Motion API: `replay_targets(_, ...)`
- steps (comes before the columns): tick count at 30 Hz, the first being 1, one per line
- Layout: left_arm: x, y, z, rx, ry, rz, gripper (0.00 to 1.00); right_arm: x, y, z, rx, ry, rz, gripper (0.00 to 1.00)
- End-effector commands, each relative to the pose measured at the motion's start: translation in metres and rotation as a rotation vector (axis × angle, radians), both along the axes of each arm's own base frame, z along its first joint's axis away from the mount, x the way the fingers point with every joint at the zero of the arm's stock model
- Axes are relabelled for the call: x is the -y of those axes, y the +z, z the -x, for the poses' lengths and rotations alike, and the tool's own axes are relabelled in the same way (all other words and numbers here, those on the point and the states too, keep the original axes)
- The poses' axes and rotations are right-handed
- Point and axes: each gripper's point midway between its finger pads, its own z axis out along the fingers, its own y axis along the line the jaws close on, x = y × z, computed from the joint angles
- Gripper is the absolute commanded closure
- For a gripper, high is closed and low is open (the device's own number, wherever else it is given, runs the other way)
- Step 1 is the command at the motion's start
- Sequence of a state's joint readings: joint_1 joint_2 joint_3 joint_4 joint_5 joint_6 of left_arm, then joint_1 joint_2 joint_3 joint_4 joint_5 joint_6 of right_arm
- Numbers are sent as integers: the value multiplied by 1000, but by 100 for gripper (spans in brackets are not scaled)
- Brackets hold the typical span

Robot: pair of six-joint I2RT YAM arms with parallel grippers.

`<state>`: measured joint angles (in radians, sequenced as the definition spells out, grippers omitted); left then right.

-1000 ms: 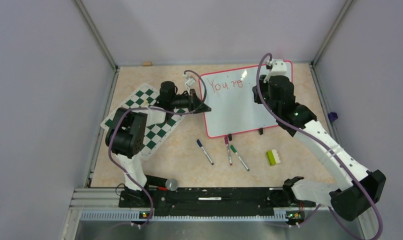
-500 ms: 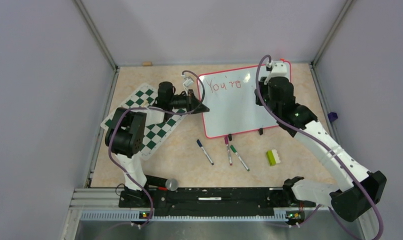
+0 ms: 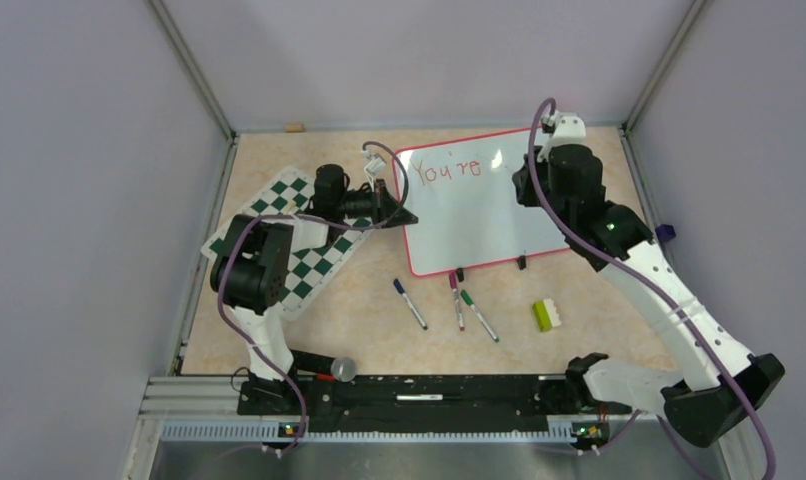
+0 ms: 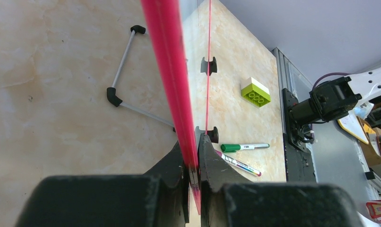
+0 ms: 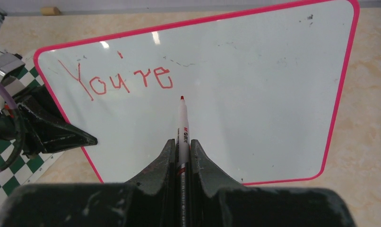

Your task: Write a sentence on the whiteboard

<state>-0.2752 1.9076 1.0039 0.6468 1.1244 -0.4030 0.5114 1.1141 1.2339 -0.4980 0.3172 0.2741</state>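
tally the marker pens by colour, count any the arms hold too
blue-capped white marker pen, on the table: 1
magenta-capped white marker pen, on the table: 1
green-capped white marker pen, on the table: 1
red-tipped white marker pen, in the right gripper: 1
total: 4

Chess mat (image 3: 319,262) left of whiteboard (image 3: 469,220)
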Motion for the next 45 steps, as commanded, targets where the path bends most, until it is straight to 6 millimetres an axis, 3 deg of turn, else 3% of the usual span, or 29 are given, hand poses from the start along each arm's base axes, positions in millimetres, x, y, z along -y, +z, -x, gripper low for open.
replay_targets(1, -5, -36, 0, 80, 7, -59, 100, -11, 13, -15, 4, 29, -20, 100)
replay_targets(8, -4, -37, 1, 72, 12, -50, 100, -8, 1, -45, -47, 68, -40, 100)
replay_targets(15, -6, -38, 1, 78, 43, -57, 100, -6, -1, -64, -39, 78, -33, 100)
replay_targets(23, -5, -32, 1, 85, 44, -57, 100, -10, 13, -73, 14, 98, -26, 100)
replay_targets(45, -2, -30, 5, 82, 68, -54, 100, 0, 9, -93, 7, 52, -46, 100)
